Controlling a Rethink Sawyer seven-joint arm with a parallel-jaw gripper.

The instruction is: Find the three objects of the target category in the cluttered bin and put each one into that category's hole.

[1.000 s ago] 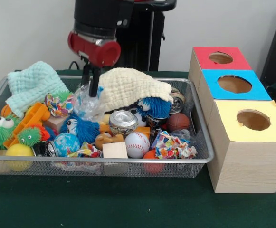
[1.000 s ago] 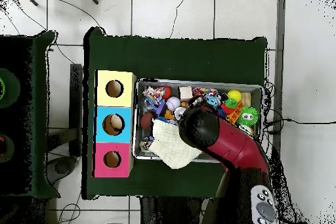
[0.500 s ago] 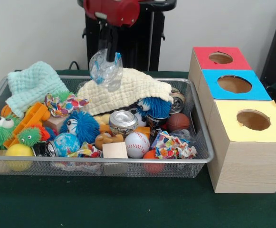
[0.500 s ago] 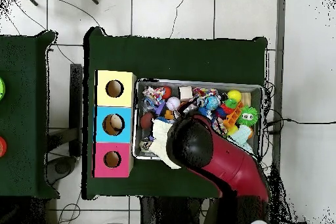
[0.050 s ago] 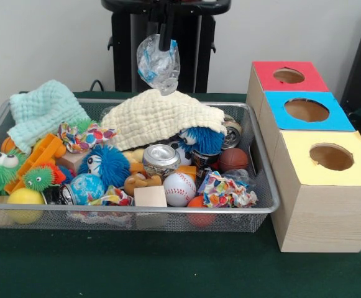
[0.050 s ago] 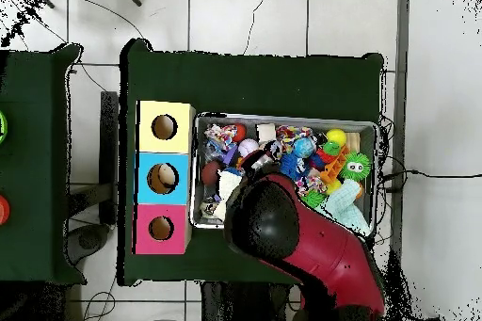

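The gripper (image 5: 165, 38) hangs at the top of the front view, its dark fingers pinched on the upper edge of a crumpled clear plastic bottle (image 5: 158, 66) with bits of blue on it. The bottle dangles free in the air, clear of everything in the wire bin (image 5: 262, 180).

Directly below the gripper lies the cream knitted cloth (image 5: 165, 116), draped over the heap; the bottle's lowest point sits just above it, apart as far as the front view lets me judge. Under the cloth's edge, below and to the picture's right of the gripper, a blue fuzzy toy (image 5: 203, 139) peeks out. Farther down sit a dented silver can (image 5: 161, 158) and a baseball (image 5: 179, 189). Well off to the picture's left of the gripper is the mint green cloth (image 5: 43, 110) on the bin's corner.

To the picture's right of the gripper and lower stand three wooden boxes in a row outside the bin: the red-topped box (image 5: 288, 76), the blue-topped box (image 5: 306, 110) and the yellow-topped box (image 5: 331, 157), each with a round hole.

From overhead, the red and black arm (image 6: 301, 247) covers the bin's near part and hides the gripper.
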